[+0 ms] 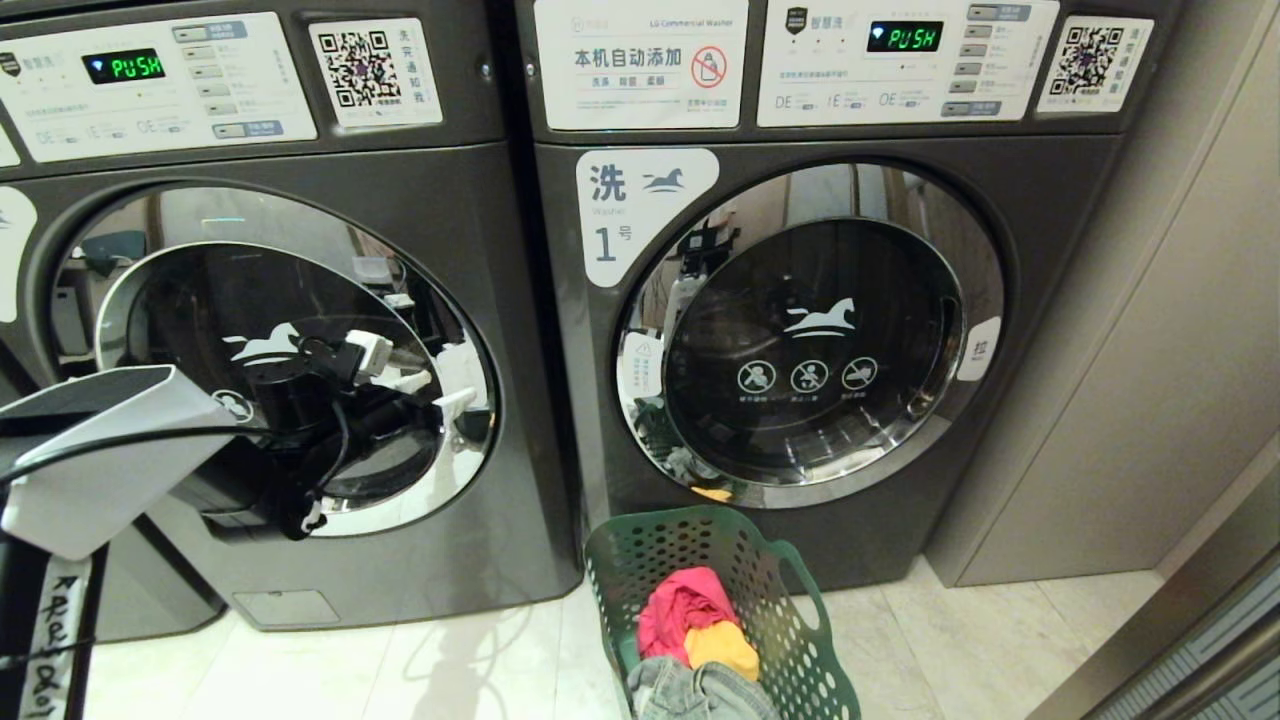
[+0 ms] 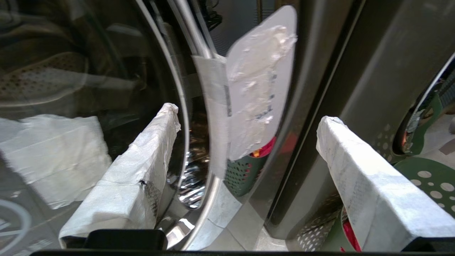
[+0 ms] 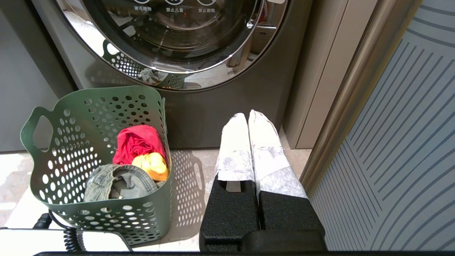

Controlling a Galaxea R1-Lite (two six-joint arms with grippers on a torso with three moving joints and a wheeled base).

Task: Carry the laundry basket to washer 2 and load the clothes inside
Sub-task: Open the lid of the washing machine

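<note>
The dark green laundry basket (image 1: 650,545) (image 3: 81,117) stands on the floor before the grey washer labelled 1 (image 1: 1060,200), holding red (image 3: 137,140), yellow (image 3: 154,165) and denim (image 3: 113,181) clothes. My left gripper (image 1: 430,388) (image 2: 250,117) is open in front of the left grey washer (image 1: 480,470), by the right edge of its shut door. A white pull tab (image 2: 259,81) lies between the fingers, untouched. That washer's label is cut off, so I cannot tell whether it is washer 2. My right gripper (image 3: 249,115) is shut and empty, low beside the basket.
A beige wall panel (image 1: 1150,350) closes the right side, with a metal door frame and striped glass (image 3: 391,142) nearer me. Pale floor tiles (image 1: 400,660) run before both washers. A coiled black cable (image 3: 69,234) lies by the basket's near side.
</note>
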